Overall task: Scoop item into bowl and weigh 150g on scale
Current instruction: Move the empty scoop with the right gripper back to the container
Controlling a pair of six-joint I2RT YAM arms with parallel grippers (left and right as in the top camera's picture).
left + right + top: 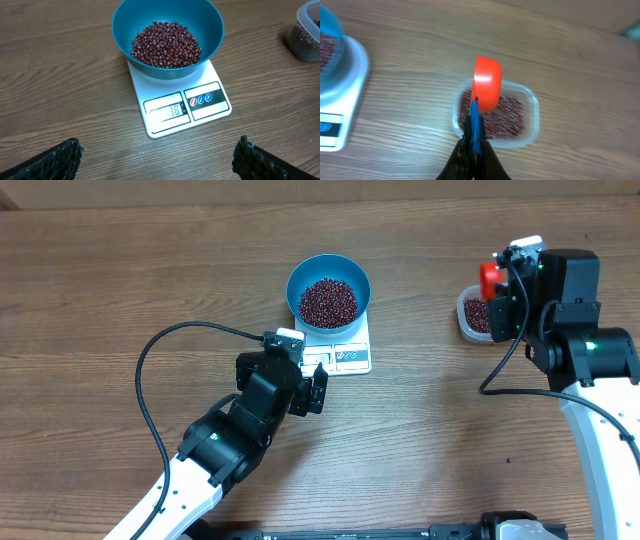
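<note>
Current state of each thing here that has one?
bowl: on the scale, holding beans
scale: on, digits unclear
tub: open, beans inside
scoop: held over the tub
left gripper: open, empty
right gripper: shut on the scoop's handle

**woodfan:** so what's actually sitting on the table (120,270)? All I can make out is brown wood grain running left to right.

**benchrat:** yep, wood-look top. Two things are directly on it. There's a flat white scale (350,350) around the middle, toward the far edge, with its display end facing the near side. Then there's a clear plastic tub (468,320) off to the right, well apart from the scale and roughly level with it.

**woodfan:** and the black cable (140,380) looping on the left?

**benchrat:** it curves over the wood, but I can't tell if it's really resting on it.
</note>
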